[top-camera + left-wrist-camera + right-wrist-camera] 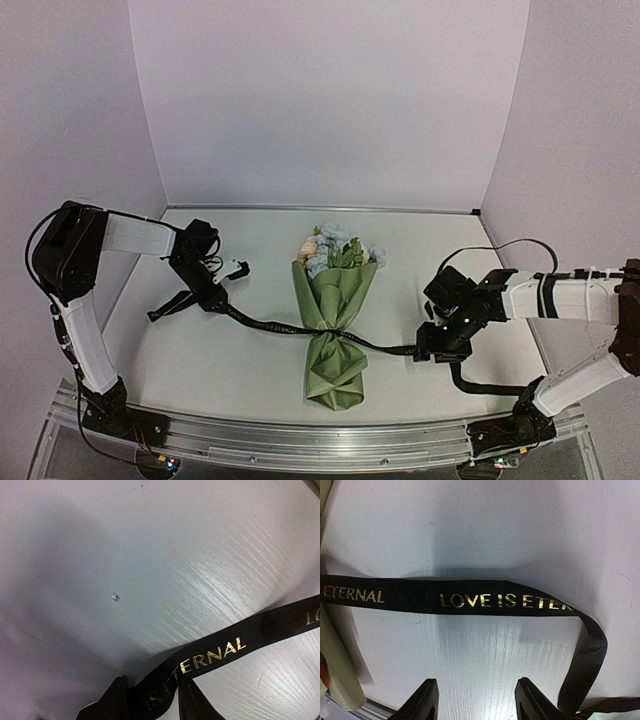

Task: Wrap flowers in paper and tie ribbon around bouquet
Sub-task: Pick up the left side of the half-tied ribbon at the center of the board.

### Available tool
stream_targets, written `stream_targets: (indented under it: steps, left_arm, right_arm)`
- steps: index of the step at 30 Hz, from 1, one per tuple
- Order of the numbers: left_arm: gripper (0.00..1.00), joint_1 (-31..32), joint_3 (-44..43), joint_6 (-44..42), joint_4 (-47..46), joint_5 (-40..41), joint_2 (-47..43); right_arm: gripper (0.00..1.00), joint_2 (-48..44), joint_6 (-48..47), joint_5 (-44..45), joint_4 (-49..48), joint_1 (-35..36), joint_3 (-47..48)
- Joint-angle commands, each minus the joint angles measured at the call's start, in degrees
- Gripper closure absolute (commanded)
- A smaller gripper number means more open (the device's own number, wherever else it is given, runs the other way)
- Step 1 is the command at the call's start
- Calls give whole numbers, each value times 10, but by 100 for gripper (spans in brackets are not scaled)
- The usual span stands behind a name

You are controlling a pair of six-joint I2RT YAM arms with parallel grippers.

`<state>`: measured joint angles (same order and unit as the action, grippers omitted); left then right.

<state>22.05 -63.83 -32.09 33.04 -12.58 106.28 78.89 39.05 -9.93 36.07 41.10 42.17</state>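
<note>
While the ribbon [270, 325] crosses the waist of the bouquet [335, 320], which lies mid-worktop [200, 380] with its blooms toward the far edge, no knot is tied yet. The left gripper [154, 692] has fairly narrow jaws with ribbon between them; I cannot tell whether they pinch it. The right gripper [476, 692] stands wide and empty, the ribbon just beyond its tips. Each end wants a firm grip close to the waist, then a crossing that does not drag the bouquet.
</note>
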Motion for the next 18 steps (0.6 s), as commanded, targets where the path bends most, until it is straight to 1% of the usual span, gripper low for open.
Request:
stream_targets:
  steps: [1,4,6,9,13,18]
  left_arm:
    - [78,17,-18,17,33,-42,14]
    - [92,31,-12,25,32,-43,12]
    - [99,35,-9,38,25,-52,0]
    - [100,37,-3,58,10,-66,-40]
    - [100,48,0,80,-4,-91,-120]
    - [100,84,7,116,-33,-141,-211]
  right_arm:
    - [46,-15,6,6,6,-5,-5]
    - [46,-14,6,8,6,-5,-5]
    - [46,-13,5,9,5,-5,-5]
    - [46,-11,5,8,5,-5,-2]
    - [47,-6,-4,4,5,-5,8]
    - [46,6,-32,-28,1,-5,38]
